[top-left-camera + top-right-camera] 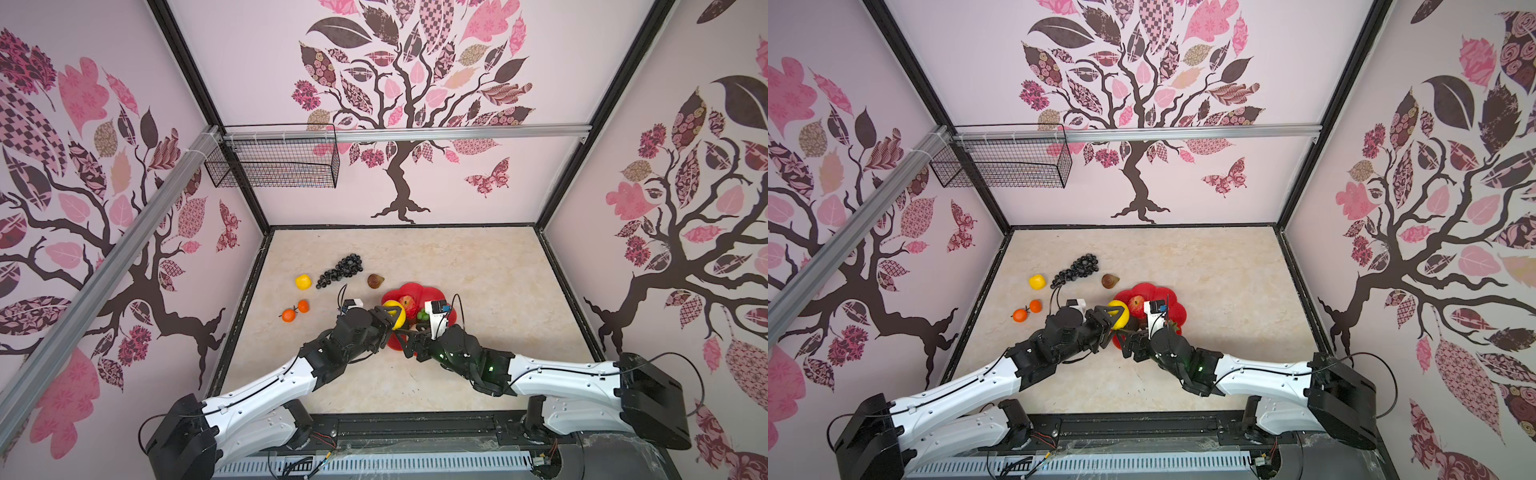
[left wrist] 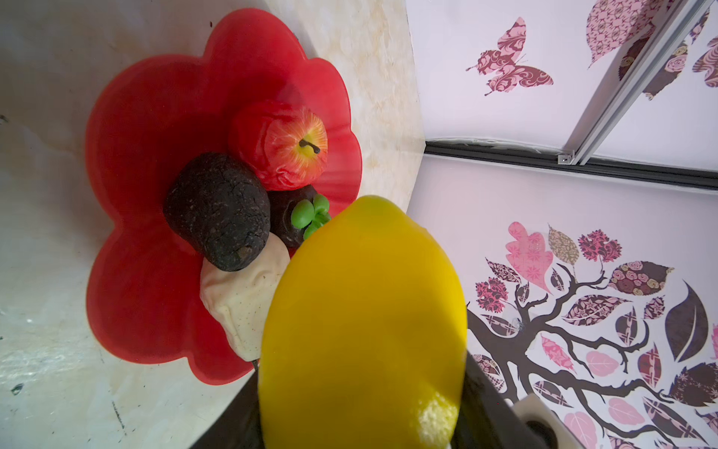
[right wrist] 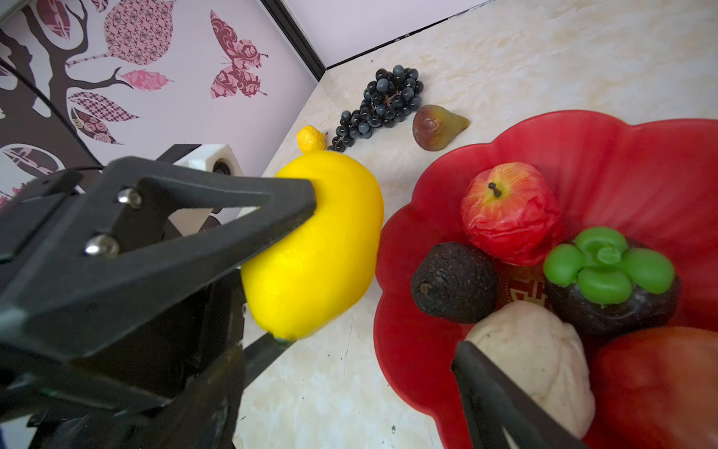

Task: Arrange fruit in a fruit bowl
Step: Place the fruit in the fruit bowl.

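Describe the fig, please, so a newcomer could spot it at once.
Find the red petalled bowl on the table. Between its far rim and the black grape bunch lies the fig. It alone is brown and teardrop-shaped.

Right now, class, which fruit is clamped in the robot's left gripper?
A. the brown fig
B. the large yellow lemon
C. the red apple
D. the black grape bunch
B: the left gripper pinches the large lemon near the rim of the fruit bowl, while the apple lies in the bowl and the fig and grapes lie on the table.
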Motion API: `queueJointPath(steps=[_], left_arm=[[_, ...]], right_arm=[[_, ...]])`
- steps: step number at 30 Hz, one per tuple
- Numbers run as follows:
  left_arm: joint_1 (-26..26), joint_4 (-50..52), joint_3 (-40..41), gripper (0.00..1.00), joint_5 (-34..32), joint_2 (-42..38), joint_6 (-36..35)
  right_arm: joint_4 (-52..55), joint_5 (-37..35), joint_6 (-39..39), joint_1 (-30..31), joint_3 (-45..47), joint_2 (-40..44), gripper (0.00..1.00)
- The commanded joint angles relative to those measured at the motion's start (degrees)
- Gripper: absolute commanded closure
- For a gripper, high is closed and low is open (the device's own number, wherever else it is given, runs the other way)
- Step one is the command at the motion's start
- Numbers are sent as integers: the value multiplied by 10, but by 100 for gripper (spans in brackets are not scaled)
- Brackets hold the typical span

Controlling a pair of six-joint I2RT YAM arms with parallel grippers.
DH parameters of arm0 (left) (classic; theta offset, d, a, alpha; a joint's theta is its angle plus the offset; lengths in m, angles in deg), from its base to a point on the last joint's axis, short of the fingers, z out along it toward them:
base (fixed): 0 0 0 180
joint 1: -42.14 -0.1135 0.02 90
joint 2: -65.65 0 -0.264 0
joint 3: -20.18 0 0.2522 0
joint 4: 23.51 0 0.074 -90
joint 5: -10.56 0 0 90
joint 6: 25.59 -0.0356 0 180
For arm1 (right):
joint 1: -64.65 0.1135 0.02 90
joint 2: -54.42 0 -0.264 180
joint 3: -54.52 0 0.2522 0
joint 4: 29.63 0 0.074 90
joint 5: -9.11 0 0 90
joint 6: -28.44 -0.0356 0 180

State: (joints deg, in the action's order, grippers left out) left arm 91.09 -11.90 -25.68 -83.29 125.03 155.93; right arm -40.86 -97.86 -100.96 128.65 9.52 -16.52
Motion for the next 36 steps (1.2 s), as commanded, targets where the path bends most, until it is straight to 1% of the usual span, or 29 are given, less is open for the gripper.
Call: queueJointPath(steps=[1,11,18,20,23,26,29,36], left_arm=[[14,-16,-8,43,-14,5,1],[24,-36,2,43,-18,7,16],[25,-50,0,43,-3,13,24],[25,-56,2,43,-2,14,27],[27,-61,0,43,1,17,29],[28,-63,-6,43,7,21,26],[29,-65,-7,43,10,24,25],[29,-60,-8,42,3,21,20]], right_arm=[[-26,-21,16,3,-26,-20,14],[-68,-56,33,6,-20,-48,17],[-138,-59,57,8,1,-65,19],[-156,-60,64,8,6,-69,23],[-161,-71,68,8,3,-76,24],[-164,-83,71,8,1,-84,24],[-161,-91,79,8,-10,-92,29],[-151,-87,78,8,-18,-91,49]])
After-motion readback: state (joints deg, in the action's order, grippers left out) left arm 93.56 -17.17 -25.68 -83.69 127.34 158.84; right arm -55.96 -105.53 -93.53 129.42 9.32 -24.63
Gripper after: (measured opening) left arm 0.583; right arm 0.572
